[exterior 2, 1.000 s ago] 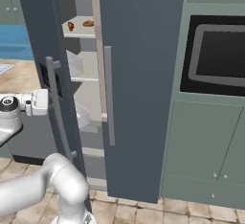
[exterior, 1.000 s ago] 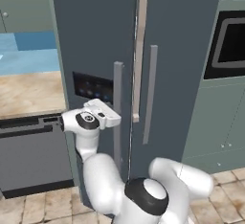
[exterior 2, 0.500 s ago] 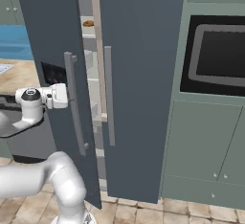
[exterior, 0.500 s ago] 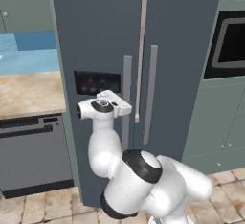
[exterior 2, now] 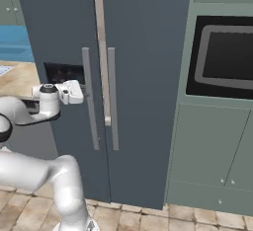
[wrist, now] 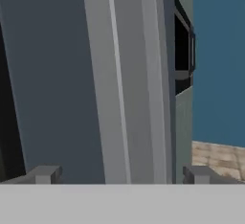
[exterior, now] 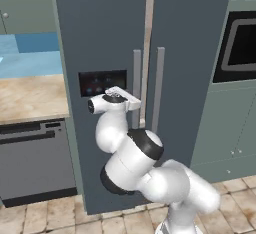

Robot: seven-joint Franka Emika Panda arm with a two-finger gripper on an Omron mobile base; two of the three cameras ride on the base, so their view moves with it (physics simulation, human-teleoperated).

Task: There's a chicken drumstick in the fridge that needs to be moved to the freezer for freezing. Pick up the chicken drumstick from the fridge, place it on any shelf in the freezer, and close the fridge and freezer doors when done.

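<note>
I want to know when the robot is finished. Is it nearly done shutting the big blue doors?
Nearly. The fridge door on the right looks shut. The freezer door is almost closed, with a thin pale gap still showing between them. The gripper sits open at the freezer handle. What's left is pushing it fully shut.

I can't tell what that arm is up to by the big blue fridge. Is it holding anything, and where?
Nothing is gripped. The gripper is open, its fingertips either side of the freezer door's grey bar handle without closing on it.
</note>
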